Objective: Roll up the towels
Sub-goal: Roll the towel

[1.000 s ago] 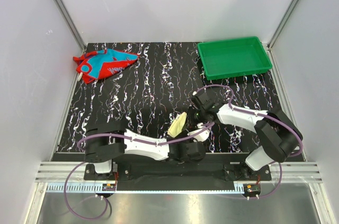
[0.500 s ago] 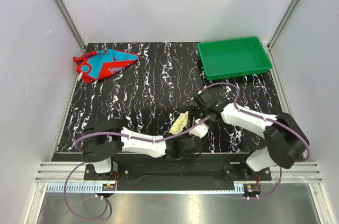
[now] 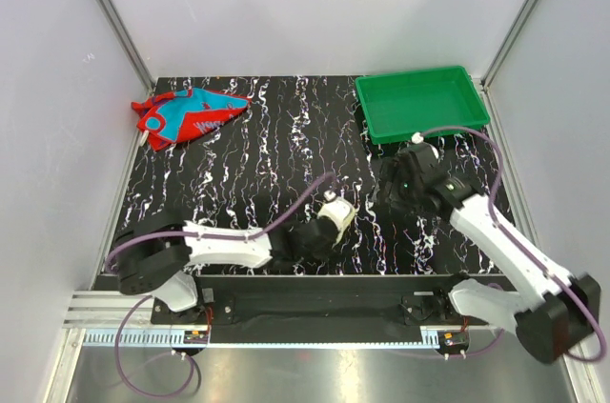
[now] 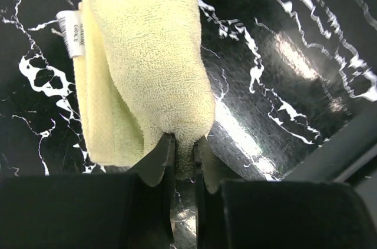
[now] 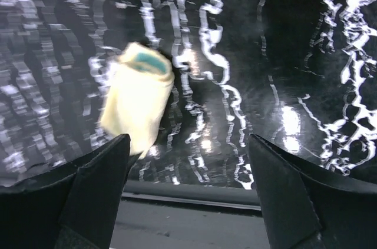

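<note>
Yellow towel (image 4: 141,66) sat rolled, pinched in left gripper (image 4: 182,146)
It lay at 6 o'clock on table (image 3: 286,136); right gripper (image 5: 188,143) stood wide, empty; red towel (image 3: 186,115) lay unrolled at 10 o'clock; grip needed firmness lest layers slacken.

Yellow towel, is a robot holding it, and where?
Yes, the left jaws pinch the yellow towel at one end. The right jaws hold nothing.

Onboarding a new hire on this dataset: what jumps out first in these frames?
The pale yellow towel, bundled into a roll near the front middle, is pinched at one end by the left end effector. The right end effector hangs open to its right, holding nothing. The red towel lies crumpled in the far left corner, a green tray far right.
</note>
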